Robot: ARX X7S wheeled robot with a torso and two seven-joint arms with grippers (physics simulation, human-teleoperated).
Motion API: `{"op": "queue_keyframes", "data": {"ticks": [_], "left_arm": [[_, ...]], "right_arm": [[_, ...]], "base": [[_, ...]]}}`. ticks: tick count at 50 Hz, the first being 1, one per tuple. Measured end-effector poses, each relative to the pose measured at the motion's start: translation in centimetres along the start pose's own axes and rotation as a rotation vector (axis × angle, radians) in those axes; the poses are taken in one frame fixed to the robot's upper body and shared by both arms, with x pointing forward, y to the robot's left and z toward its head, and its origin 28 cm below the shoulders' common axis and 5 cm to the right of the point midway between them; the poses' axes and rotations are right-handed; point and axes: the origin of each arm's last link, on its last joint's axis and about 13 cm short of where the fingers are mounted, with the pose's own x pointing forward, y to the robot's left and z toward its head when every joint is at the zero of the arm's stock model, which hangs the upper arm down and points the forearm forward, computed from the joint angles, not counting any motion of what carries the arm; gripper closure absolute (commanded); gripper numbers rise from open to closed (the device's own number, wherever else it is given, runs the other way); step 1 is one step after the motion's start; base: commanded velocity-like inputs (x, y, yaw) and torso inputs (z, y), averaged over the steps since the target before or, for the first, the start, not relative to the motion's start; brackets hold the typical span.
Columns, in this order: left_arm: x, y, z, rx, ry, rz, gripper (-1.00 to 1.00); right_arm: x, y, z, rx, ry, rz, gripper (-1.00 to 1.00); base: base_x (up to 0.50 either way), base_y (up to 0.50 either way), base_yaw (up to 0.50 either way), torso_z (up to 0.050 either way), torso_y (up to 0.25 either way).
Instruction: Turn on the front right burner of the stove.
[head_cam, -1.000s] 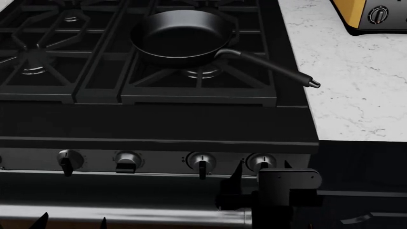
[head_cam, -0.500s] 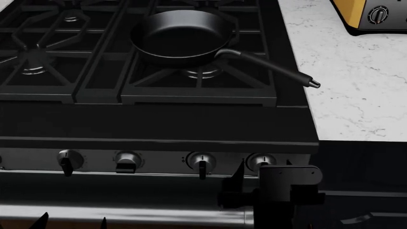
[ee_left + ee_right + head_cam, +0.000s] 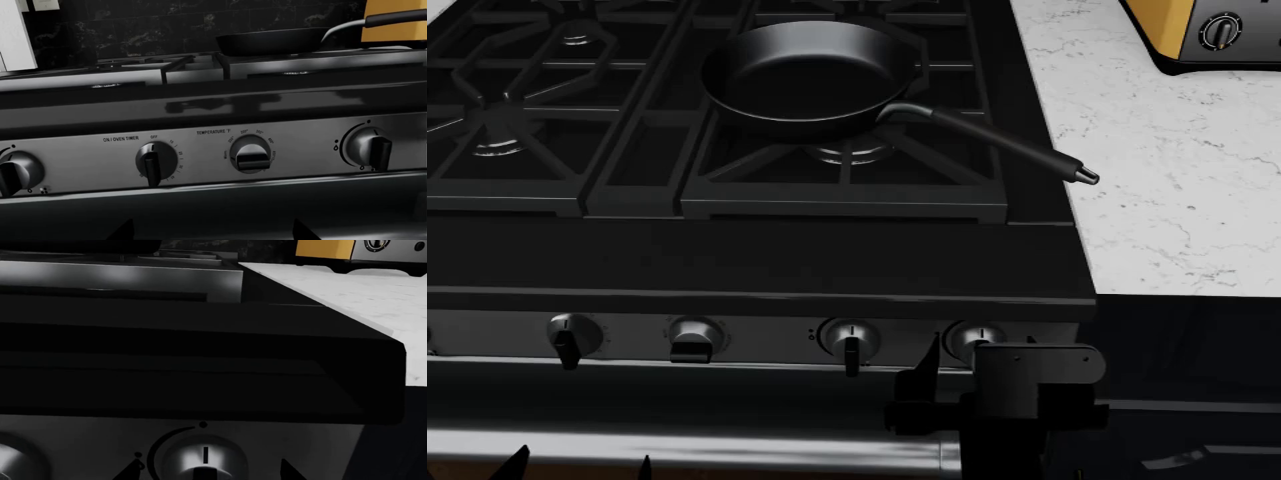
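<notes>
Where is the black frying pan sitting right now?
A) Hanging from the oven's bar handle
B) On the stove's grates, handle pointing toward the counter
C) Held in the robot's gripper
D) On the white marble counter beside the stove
B: in the head view the frying pan rests on the black grates of the stove, just behind the front right burner, and its long handle reaches out over the marble counter.

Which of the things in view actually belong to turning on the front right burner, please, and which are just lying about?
Belong to the job:
front right burner
stove
rightmost knob
right gripper, at that knob

Lying about:
frying pan over the burner
yellow appliance
marble counter
oven temperature knob
</notes>
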Motion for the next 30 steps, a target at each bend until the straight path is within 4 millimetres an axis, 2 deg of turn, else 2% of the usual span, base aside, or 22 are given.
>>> {"op": "queue_keyframes", "data": {"ticks": [21,22,30], "left_arm": [[0.05,0.03,0.0,-0.005,0.002,-0.002,-1.0],[0.05,0.03,0.0,-0.005,0.002,-0.002,-1.0],[0.04,0.03,0.01,-0.005,0.002,-0.002,-1.0]], "right_arm": [[0.03,0.16,0.01,0.023,0.014,-0.005,-1.0],[0.01,0.16,-0.03,0.023,0.017,-0.004,1.0],[0.01,0.13,-0.01,0.025,0.022,-0.001,1.0]], "base": [[0.0,0.0,0.0,0.0,0.0],[0.0,0.0,0.0,0.0,0.0],[0.0,0.0,0.0,0.0,0.0]]}}
